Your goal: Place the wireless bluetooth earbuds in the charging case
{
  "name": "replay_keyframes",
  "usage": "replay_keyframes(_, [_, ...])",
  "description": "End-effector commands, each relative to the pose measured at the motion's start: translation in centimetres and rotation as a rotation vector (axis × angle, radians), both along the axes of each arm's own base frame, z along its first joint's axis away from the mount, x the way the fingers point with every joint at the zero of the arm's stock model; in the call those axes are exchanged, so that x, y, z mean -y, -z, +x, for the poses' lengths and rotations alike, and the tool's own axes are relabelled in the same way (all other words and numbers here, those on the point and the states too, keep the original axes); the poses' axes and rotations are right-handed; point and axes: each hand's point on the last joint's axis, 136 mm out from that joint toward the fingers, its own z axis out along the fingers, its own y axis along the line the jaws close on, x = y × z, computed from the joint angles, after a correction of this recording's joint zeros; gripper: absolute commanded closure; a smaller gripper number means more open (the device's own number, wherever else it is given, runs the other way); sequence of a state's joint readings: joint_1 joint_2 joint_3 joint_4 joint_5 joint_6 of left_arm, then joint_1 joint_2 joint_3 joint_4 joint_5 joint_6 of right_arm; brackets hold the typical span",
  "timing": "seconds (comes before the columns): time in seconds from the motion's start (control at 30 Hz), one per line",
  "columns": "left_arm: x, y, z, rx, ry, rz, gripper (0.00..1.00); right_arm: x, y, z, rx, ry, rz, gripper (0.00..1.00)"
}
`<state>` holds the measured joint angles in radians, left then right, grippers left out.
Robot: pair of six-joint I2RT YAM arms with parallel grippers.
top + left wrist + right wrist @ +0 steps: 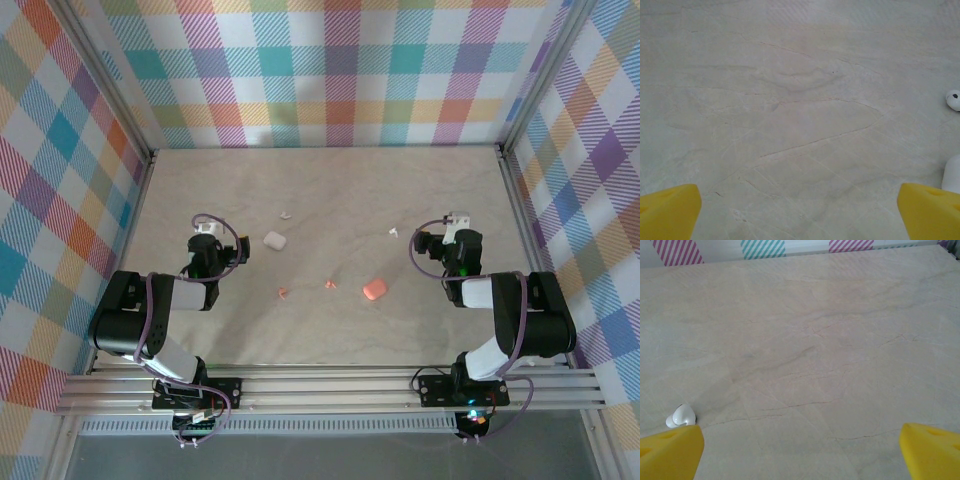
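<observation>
Four earbuds are loose on the table (330,180), none in a case. The first white earbud (285,214) lies just beyond the white case (274,240), toward the back wall. In the left wrist view that white earbud (953,100) sits at the right edge, with the white case (953,175) below it. The second white earbud (393,232) is right of centre, near the right gripper (458,218). In the right wrist view this second white earbud (681,416) is just beside the left-hand fingertip. The first pink earbud (284,293) and second pink earbud (330,284) lie mid-table, with the salmon case (375,290) just to their right. I cannot tell from above whether either lid is up.

The left gripper (800,215) is spread wide with nothing between the fingers, over bare table beside the white case. The right gripper (800,452) is likewise wide apart and empty.

My read is that this is the first reach, with nothing picked up yet. To do it well:
- The right arm should shift to its left so the second white earbud is centred between the fingers.
- It should narrow the gap before dropping and pinch across the bud's body.
- The bud is tiny and smooth, so an off-centre squeeze would likely make it skid.
- The left arm should hold the white case steady, since it looks light enough to slide.
</observation>
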<state>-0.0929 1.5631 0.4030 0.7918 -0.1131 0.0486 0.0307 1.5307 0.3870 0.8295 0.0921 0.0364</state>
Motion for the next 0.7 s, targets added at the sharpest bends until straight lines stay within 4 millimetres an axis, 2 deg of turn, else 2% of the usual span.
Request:
replay_keyframes(0.0, [-0.1, -1.0, 0.7, 0.033, 0.0, -0.014, 0.0, 0.0, -1.0, 0.6, 0.035, -0.012, -0.004, 0.0])
replay_keyframes(0.53, [-0.3, -1.0, 0.7, 0.029, -0.005, -0.02, 0.0, -0.2, -1.0, 0.5, 0.037, -0.02, -0.003, 0.0])
replay_keyframes(0.67, [-0.7, -2.7, 0.7, -0.016, -0.034, -0.023, 0.0, -1.1, -2.5, 0.5, 0.016, -0.077, -0.003, 0.0])
